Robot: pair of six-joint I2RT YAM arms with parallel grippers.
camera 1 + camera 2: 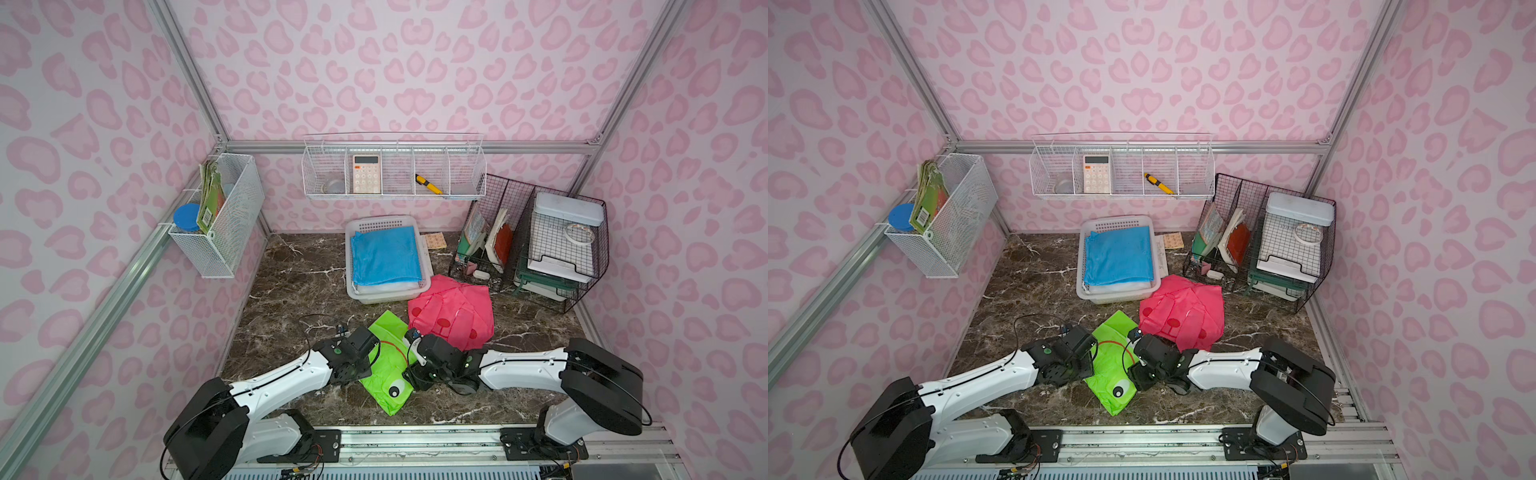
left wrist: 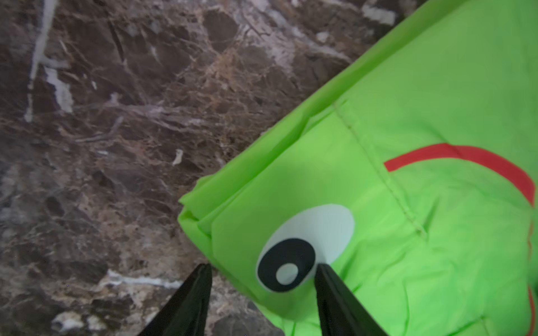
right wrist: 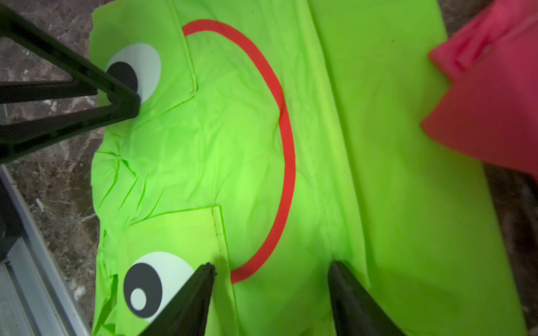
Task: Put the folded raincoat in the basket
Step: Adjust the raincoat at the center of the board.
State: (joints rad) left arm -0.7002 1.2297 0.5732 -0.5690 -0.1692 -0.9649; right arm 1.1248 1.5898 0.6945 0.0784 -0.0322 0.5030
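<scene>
Both arms reach forward low over the table [image 1: 291, 286], with the forearms angled inward so that the wrists nearly meet and the tools point down.

I read the left gripper [image 2: 262, 269] as spread. One fingertip stands over bare marble and the other over a printed eye, with a corner of the green raincoat [image 2: 422, 218] between them.

The right gripper [image 3: 272, 267] is likewise spread. Both fingertips are down on the green fabric, one beside the second eye and the other on a lengthwise fold. Neither tool pinches anything that I can see.

The folded green raincoat lies flat on the table beneath and between the two tools, outside the basket [image 1: 382, 225].

The basket stands ahead of both grippers, well apart from them. It holds a folded blue sheet [image 1: 385, 255] on top of a pale layer [image 1: 390, 286].

A pink raincoat [image 1: 451, 316] lies just ahead of the right gripper, against the basket's near corner.

Farther ahead, a wall-mounted wire basket [image 1: 465, 183] holds a calculator [image 1: 366, 173] and a yellow-handled tool [image 1: 429, 185].
</scene>
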